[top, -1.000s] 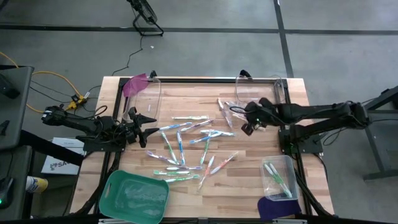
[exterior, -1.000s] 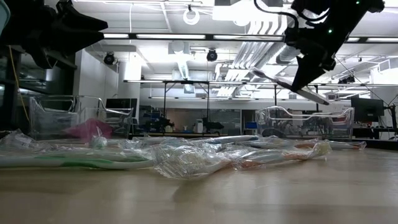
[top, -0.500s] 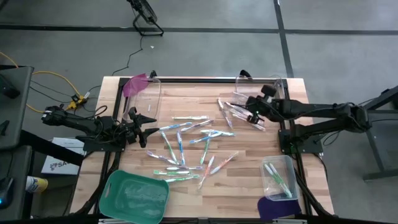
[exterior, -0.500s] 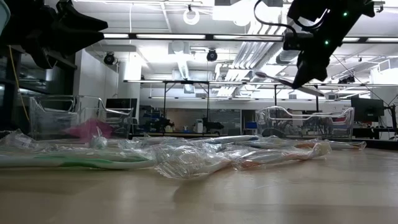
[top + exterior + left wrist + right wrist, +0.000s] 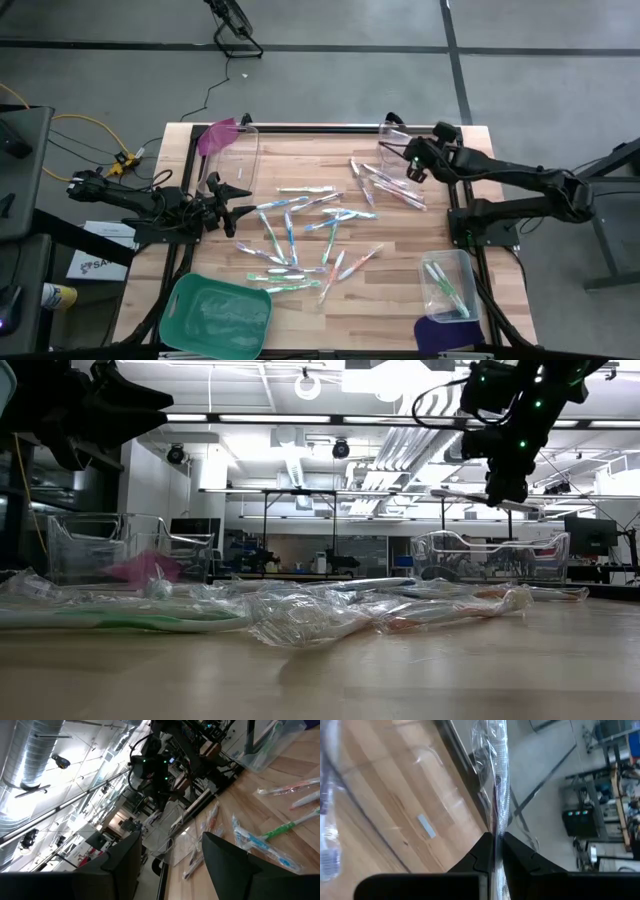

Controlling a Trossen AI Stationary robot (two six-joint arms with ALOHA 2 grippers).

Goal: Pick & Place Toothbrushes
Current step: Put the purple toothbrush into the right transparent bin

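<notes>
right gripper [image 5: 412, 163] moved over clear bin [image 5: 392, 140] | pinching wrapped toothbrush [image 5: 499, 795] | left gripper [image 5: 232, 203] open, empty | risk: brush tips, misses bin

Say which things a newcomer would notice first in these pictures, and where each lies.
First, the scatter of wrapped toothbrushes across the middle of the wooden table. Next, the right end effector, raised over the clear bin at the far right corner, shut on a wrapped toothbrush. Last, the green tray at the near left edge.
</notes>
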